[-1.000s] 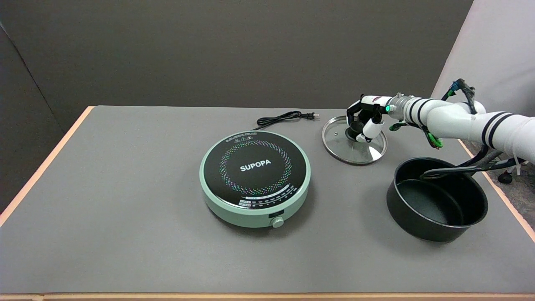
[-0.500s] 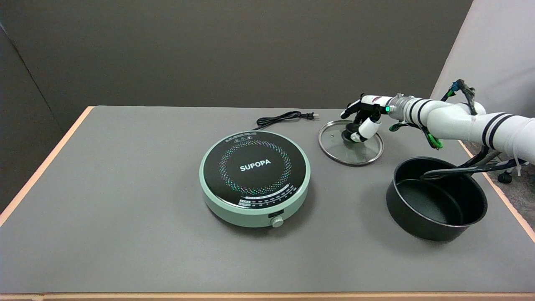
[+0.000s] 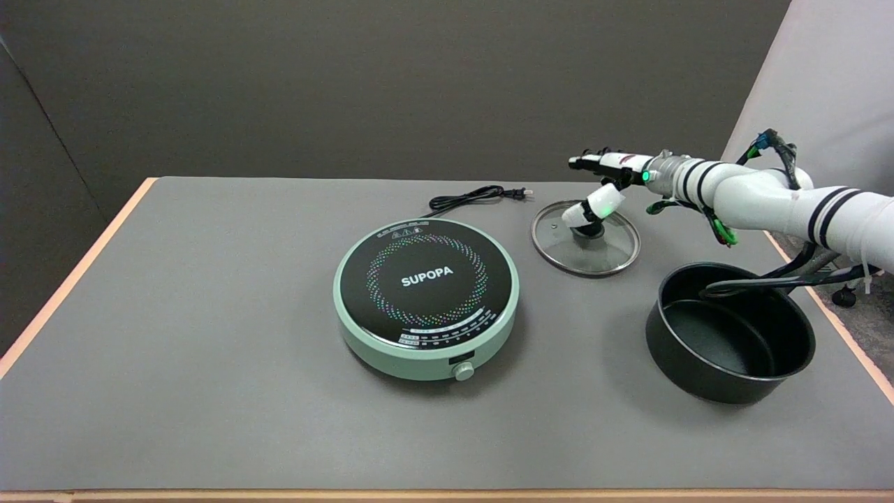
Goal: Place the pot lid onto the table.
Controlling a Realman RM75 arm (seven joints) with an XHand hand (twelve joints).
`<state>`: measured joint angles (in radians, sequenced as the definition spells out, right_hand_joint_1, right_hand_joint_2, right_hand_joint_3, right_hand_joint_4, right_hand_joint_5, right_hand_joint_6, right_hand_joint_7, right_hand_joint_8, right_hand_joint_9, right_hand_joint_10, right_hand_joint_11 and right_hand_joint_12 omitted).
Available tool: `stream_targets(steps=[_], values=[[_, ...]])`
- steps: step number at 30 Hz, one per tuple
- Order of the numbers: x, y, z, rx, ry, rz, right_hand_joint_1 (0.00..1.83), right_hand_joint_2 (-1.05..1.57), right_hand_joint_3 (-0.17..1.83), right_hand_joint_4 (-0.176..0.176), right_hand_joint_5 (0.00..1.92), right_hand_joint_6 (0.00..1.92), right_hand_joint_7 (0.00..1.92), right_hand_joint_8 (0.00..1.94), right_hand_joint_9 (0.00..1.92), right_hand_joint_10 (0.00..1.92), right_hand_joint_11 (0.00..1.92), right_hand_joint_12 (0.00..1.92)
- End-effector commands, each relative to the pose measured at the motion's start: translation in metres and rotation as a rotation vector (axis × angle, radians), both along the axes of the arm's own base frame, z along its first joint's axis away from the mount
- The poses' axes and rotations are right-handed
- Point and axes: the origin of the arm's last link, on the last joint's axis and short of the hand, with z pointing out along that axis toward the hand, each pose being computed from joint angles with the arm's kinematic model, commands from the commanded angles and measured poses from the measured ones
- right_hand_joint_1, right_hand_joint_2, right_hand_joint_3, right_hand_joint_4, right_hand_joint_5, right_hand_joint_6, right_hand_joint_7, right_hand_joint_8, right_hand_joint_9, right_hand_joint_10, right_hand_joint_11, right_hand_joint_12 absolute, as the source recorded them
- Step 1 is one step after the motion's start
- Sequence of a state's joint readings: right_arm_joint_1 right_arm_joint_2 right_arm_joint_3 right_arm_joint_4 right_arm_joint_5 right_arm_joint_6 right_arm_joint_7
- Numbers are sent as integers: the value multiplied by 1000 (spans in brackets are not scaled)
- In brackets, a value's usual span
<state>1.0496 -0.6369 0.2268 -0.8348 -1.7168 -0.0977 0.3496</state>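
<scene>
The glass pot lid (image 3: 585, 241), metal-rimmed with a black knob, lies flat on the grey table (image 3: 209, 314) at the back right. My right hand (image 3: 605, 181) hovers just above it with fingers stretched out flat and apart, holding nothing. Its thumb hangs down over the knob; whether it touches the knob I cannot tell. The black pot (image 3: 730, 341) stands uncovered near the right edge, in front of the lid.
A mint-green induction cooker (image 3: 427, 296) marked SUPOPA sits mid-table, its black cord (image 3: 473, 198) coiled behind it. The white right arm (image 3: 775, 202) crosses above the pot's far side. The table's orange edge runs close to the pot on the right.
The lid went from tilted in my grip to flat on the table. My fingers let go of the knob, spread out and rose slightly.
</scene>
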Motion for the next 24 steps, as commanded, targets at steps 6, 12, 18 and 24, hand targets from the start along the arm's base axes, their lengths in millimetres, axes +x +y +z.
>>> stream_targets(steps=[6,12,18,24], values=[[113,20,-28,16,-403,552,296,307,677,52,-1,-1,-1,0,-1,120,83,453],[115,34,-15,-150,-766,657,149,355,830,42,-1,-1,-1,-1,1,82,64,396],[82,52,17,-395,-1111,651,39,527,905,68,-1,18,-1,-1,-1,82,12,288],[56,90,61,-628,-1341,751,38,595,958,81,22,112,-1,-1,-1,37,-1,198]])
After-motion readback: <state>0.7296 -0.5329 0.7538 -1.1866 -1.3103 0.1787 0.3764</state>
